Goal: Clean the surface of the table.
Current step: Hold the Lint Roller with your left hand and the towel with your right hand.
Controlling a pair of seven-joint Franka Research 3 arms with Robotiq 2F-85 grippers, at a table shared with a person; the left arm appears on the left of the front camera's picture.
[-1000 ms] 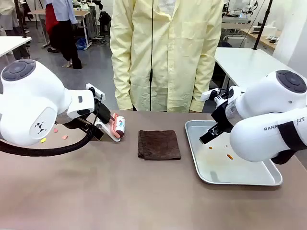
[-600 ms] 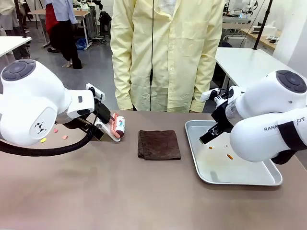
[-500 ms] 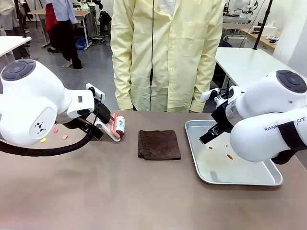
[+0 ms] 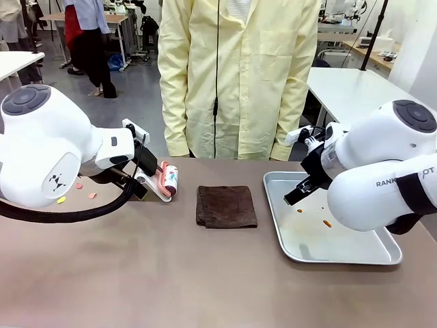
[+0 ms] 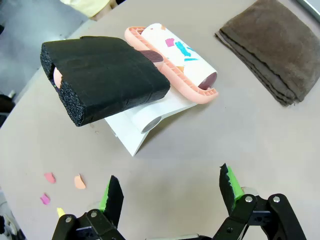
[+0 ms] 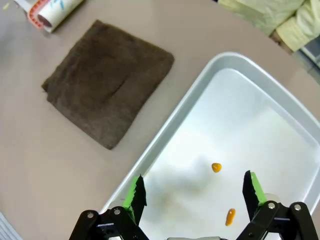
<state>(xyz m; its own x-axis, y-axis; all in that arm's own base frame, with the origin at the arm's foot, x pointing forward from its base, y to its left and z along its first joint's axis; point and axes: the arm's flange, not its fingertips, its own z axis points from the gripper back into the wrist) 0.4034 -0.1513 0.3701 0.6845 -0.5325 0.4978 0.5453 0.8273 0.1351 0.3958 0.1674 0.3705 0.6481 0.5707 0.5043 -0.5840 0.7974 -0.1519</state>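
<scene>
Table: the taupe top [image 4: 205, 273] spans the whole front view, matte and smooth, and its far edge meets a person in a pale yellow coat [image 4: 235, 75].
Room: a white-topped table [image 4: 355, 92] stands behind on the right, with grey floor and more benches behind on the left.
Middle: a folded dark brown cloth [image 4: 226, 206] lies flat, nearer the far edge than mine.
Left part: a lint roller [image 5: 175, 52] with a black foam handle rests on its white stand, well apart from the cloth. Small pink and yellow paper scraps [image 4: 76, 186] lie toward the left edge.
Right part: a silver tray [image 4: 341, 260] holds two orange bits [image 4: 326, 223].
Left gripper [image 5: 170, 180]: jaws spread wide with nothing between them, hanging over bare table just short of the roller stand.
Right gripper [image 6: 195, 182]: jaws wide and empty, above the tray's inner side beside the orange bits.
Open room: the near half is bare except where the tray reaches in on the right. I also see a clear strip between the cloth and the tray.
</scene>
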